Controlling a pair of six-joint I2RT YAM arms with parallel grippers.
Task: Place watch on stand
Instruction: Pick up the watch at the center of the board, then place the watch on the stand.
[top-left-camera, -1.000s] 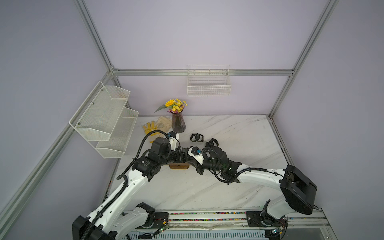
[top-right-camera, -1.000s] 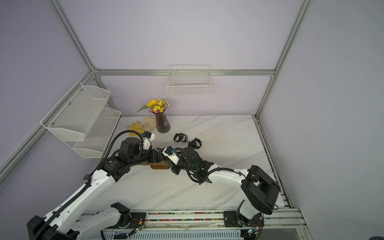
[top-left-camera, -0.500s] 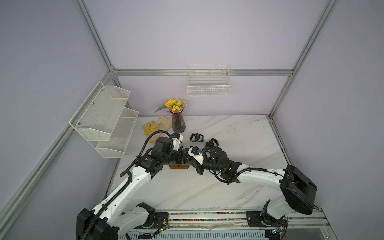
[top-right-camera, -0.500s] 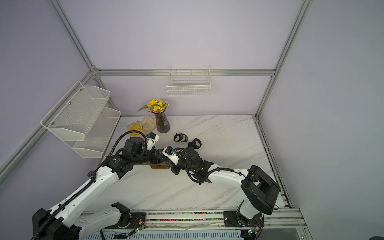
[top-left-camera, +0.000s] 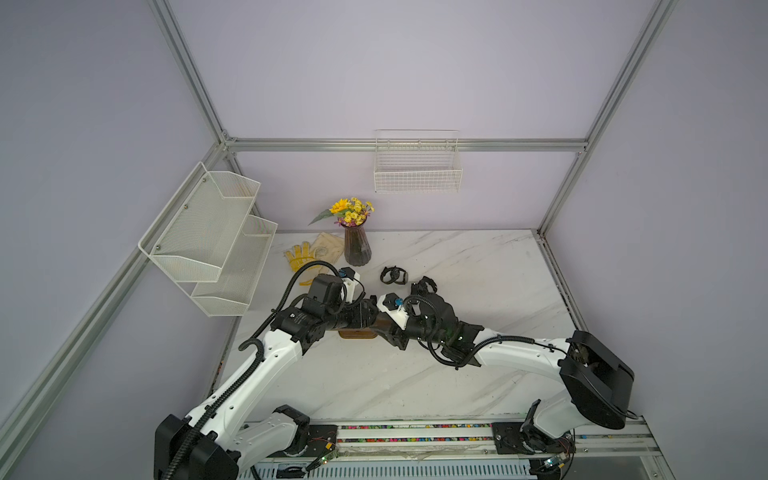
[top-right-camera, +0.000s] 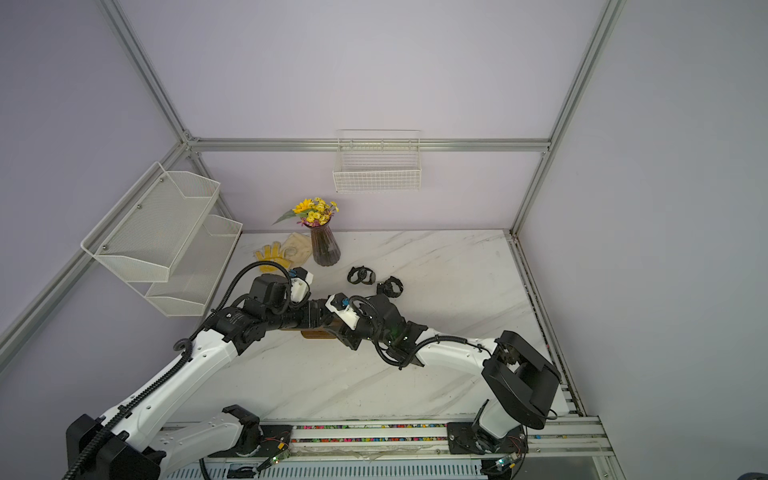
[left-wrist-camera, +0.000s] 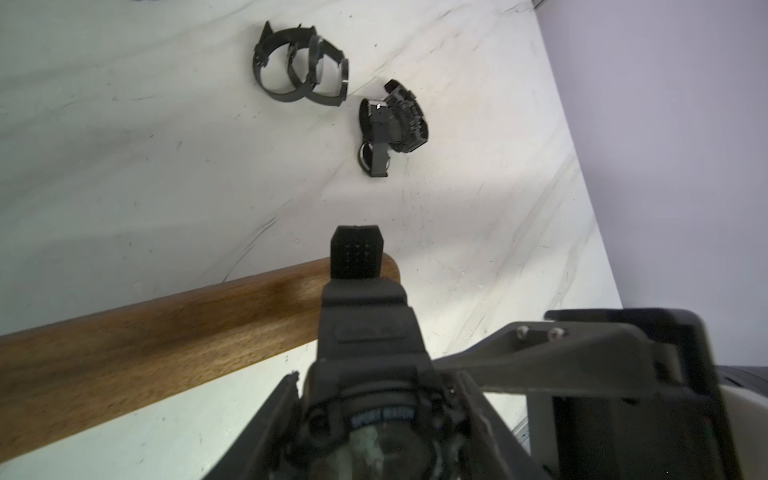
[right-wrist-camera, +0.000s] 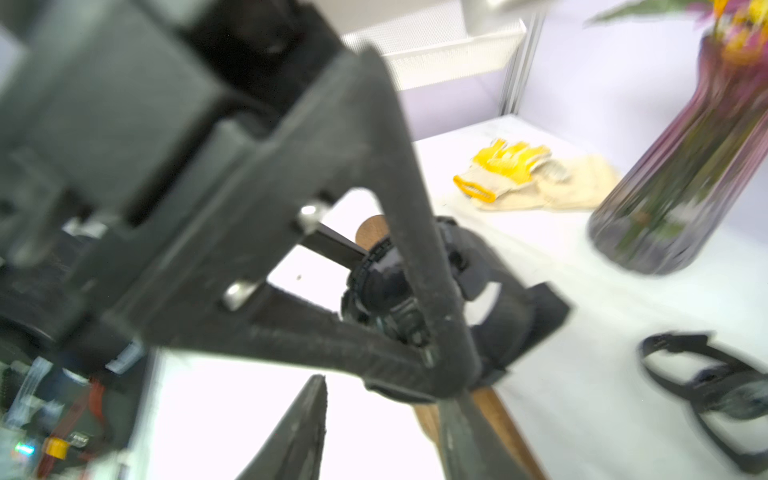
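one chunky black watch (left-wrist-camera: 368, 328) is held above the rounded end of the one grained brown wooden stand (left-wrist-camera: 166, 332) on the white marbled surface (left-wrist-camera: 124, 166), its round case pinched in the left gripper (left-wrist-camera: 376, 432). the right gripper (right-wrist-camera: 382, 415) stands by the bar, fingers apart. two thin looped black bands (left-wrist-camera: 299, 66) and one bulkier black watch (left-wrist-camera: 390, 120) lie loose nearby.

Loose watches (top-left-camera: 394, 275) behind stand (top-left-camera: 356, 333); vase (top-left-camera: 356, 249) farther back.
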